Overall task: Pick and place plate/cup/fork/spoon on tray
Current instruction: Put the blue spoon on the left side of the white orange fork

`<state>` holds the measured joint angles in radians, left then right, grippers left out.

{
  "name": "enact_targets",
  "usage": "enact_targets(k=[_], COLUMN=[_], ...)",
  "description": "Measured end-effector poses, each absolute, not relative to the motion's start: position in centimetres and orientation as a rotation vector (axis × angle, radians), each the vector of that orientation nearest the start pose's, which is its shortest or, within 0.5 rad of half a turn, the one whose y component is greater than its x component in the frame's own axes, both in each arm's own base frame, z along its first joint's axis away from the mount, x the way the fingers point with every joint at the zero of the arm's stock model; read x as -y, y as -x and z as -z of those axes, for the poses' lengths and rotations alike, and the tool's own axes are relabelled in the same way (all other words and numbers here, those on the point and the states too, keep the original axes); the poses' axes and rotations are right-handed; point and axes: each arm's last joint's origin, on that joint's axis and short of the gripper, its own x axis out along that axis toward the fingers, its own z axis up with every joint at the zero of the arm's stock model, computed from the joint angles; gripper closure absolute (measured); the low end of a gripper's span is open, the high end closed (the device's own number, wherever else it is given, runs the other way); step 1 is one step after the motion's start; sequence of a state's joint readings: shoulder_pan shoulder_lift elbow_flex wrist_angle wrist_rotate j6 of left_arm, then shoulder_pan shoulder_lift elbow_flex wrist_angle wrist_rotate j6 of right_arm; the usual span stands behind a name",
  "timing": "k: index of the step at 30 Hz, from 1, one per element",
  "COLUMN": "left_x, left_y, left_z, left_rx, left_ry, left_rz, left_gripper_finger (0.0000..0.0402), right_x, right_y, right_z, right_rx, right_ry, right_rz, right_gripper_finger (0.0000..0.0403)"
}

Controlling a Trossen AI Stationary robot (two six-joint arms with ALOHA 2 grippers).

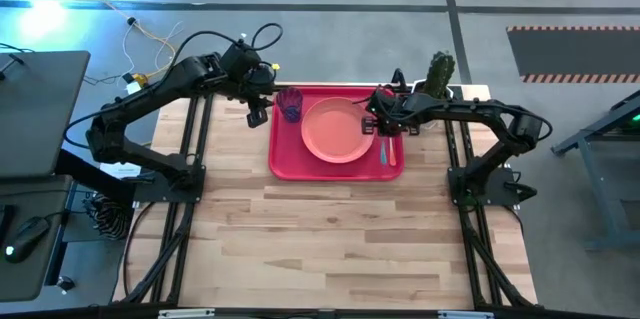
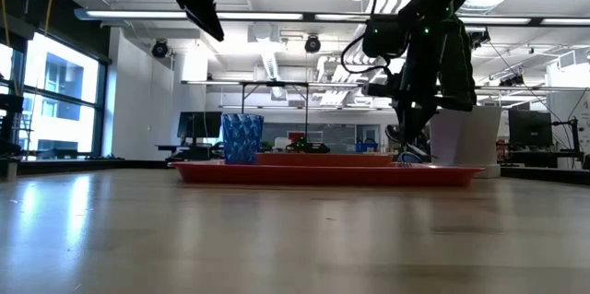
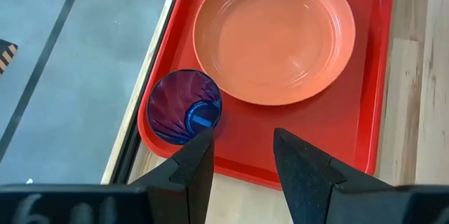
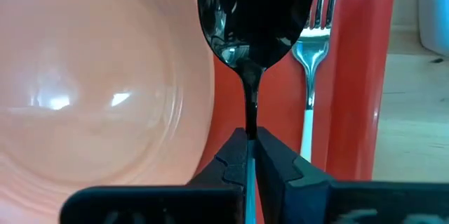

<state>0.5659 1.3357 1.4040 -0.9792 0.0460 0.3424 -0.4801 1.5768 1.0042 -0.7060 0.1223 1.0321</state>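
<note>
The large flat red rectangular plastic tray [image 1: 285, 164] is lying at the far middle of the wooden table [image 1: 330, 239]. The round salmon-pink plastic plate [image 1: 333, 130] is sitting in the tray's centre. The small translucent blue-purple cup [image 1: 291, 105] is standing upright in the tray's far left corner, near the plate.

The right gripper [image 4: 250, 155] is hovering over the tray's right strip, fingers pressed together and pinching the small spoon [image 4: 254, 20] by its neck, the dark silver bowl pointing forward beside the plate's rim. A small fork [image 4: 313, 48] with silver tines is lying flat on the tray just beside the spoon; its handle is showing pale here.

The left gripper [image 3: 243, 159] is hanging above the tray's left edge near the cup, fingers spread and holding nothing.

A green cactus in a white pot [image 1: 441, 77] is standing just beyond the tray's far right corner.
</note>
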Motion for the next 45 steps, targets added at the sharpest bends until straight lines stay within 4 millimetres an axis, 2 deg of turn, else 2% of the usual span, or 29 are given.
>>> enact_targets(k=[11,30,45], left_x=[-13.8,-13.8,-13.8], left_y=[-21.9,-21.9,-21.9], left_z=[-36.1,-36.1,-36.1], left_rx=[-0.941,-0.941,-0.941], left_ry=[-0.04,-0.04,-0.041], left_rz=[-0.332,-0.332,-0.332], left_gripper_finger=[0.0264,0.0263,0.0263], right_x=[14.0,15.8,15.9], right_y=[-26.3,-26.3,-26.5], right_z=[-16.9,-14.2,-14.0], right_rx=[-0.981,-1.039,-1.031], right_ry=[-1.088,-1.143,-1.155], right_rz=[1.132,1.143,1.167], right_gripper_finger=[0.0402,0.0402,0.0398])
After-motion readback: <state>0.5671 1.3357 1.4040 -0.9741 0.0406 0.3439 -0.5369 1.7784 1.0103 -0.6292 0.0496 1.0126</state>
